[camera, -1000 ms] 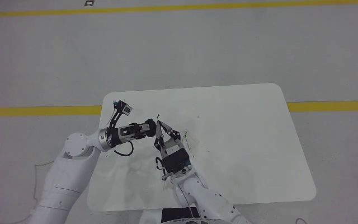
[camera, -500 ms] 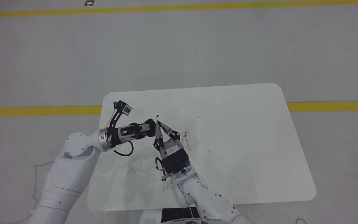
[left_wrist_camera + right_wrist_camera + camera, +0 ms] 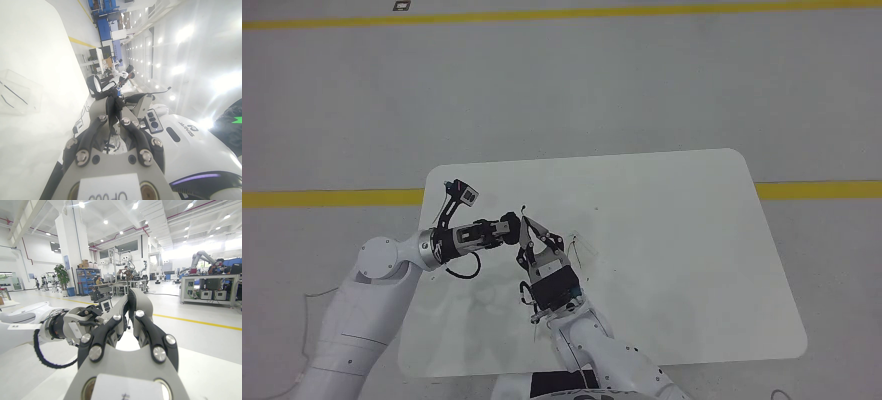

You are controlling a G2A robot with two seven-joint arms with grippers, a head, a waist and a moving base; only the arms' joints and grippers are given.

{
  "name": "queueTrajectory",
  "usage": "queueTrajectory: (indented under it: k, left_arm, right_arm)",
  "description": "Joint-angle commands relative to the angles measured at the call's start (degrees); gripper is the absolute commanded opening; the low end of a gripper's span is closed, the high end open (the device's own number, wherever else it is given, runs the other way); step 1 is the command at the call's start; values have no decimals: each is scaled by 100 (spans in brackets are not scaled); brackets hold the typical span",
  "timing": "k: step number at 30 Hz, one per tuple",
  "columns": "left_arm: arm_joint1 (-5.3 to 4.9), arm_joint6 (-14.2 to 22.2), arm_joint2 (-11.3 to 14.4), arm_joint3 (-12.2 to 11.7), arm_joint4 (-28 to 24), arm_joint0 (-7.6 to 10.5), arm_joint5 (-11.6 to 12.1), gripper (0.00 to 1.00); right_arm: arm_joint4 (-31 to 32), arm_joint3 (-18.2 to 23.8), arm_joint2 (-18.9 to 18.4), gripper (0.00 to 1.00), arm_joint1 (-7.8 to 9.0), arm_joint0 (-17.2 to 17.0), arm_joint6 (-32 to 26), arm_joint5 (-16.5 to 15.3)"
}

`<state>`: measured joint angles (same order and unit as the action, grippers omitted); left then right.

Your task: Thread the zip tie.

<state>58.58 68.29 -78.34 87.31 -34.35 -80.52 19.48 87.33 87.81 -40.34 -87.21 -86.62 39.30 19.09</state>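
The left tool and right tool are both closed tight, their tips just beside each other, set at an angle

- zip tie: hairline dark strand at the right gripper, well away from the clear box; too thin to tell head from tail, or any loop.
- left gripper, beyond the strand from the box: fingertips merge with dark clutter behind; what they pinch is unclear.
- clear box: one side cut by the left wrist view's edge; dark strips inside run past it, count uncertain.
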Motion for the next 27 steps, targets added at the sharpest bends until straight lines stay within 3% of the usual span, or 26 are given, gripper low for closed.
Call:
queueTrajectory:
  k: [1, 27]
  left_arm:
    - [0, 0, 0, 0, 0, 0, 0, 0]
    - [0, 0, 0, 0, 0, 0, 0, 0]
  right_arm:
    - [4, -9, 2, 0, 1, 3, -10, 2]
    - [-27, -73, 24, 0, -3, 35, -66, -10]
